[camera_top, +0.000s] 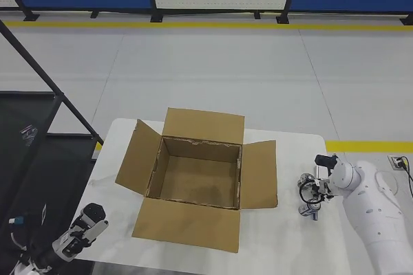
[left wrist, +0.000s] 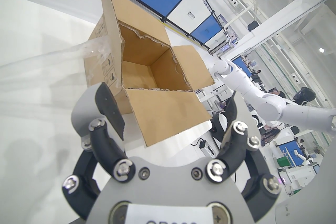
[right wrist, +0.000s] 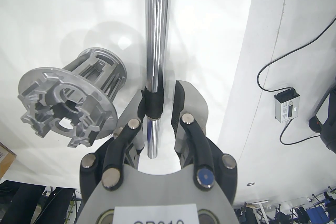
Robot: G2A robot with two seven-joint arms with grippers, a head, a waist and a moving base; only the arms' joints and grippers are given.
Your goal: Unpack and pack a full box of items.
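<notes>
The box (camera_top: 187, 225) stands open and empty mid-counter (camera_top: 289, 240). At its 3 o'clock the right end effector (right wrist: 161, 93) straddles a chrome rod (right wrist: 156, 12). Its jaws are parted: one pad (right wrist: 142, 107) touches the rod's black band (right wrist: 154, 104) and the other stands off, so it is not clenched. A cast hub (right wrist: 69, 99) sits just beside the rod. The left end effector (left wrist: 168, 96), at the box's 7 o'clock, is released and empty. The rod is likely stiff, heavy and slick, so the band looks the surest hold.
</notes>
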